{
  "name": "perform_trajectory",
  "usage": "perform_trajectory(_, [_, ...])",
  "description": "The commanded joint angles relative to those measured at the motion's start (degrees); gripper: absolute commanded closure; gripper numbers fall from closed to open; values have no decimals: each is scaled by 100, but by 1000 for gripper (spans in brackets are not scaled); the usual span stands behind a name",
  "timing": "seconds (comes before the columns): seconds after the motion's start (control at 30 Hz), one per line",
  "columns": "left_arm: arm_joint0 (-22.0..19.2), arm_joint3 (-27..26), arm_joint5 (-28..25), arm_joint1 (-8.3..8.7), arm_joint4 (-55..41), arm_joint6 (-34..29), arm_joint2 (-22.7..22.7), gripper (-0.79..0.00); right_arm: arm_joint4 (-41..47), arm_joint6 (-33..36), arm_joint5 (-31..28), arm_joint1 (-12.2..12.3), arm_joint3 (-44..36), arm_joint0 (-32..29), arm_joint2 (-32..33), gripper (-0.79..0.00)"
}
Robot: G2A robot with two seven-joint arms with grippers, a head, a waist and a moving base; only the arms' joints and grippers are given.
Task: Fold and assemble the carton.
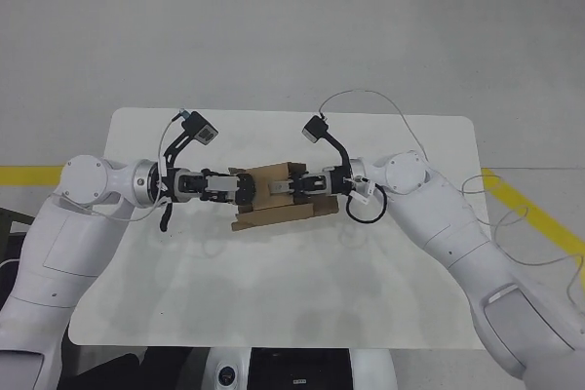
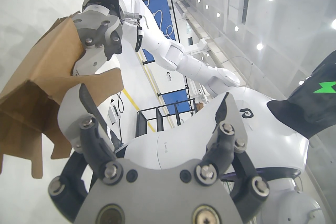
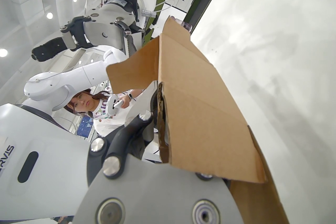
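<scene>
Top view, carton's place: the carton sits mid-table, held between the two arms (I cannot tell whether it rests on the surface or is lifted off it).
Top view, long axis: it runs from 9 o'clock to 3 o'clock, with one arm at each end.
Top view, nearer claw: the left gripper is at the 9 o'clock end and the right gripper toward the 3 o'clock end. Both are right at the board, so neither is clearly nearer.
Left wrist view, left claw: spread wide and pinching nothing. One of its fingers lies against a loose flap; the other is well apart from the board.
Left wrist view, right claw: pressed together on the carton's far edge.
Right wrist view, right claw: a wall of the carton runs straight into it, hiding one finger behind the board.
Carton's look: plain brown corrugated board, half-opened into a skewed tube, flaps splayed outward and none tucked.
Judged next: the move probably turns on that flap, which lies just beside the left claw.
</scene>
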Motion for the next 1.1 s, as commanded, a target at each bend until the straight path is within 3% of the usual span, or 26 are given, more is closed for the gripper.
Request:
perform_trajectory(0.0, [-32, -29, -20, -14, 117, 48, 36, -785, -36, -23, 30, -11, -51, -16, 20, 0])
perform_trajectory(0.57, [77, -399, -139, -9, 919, 416, -58, -785, -267, -74, 134, -63, -222, -135, 245, 0])
perform_trajectory(1.07, [298, -129, -169, 75, 949, 404, -546, -785, -469, 70, 290, 55, -460, -394, 647, 0])
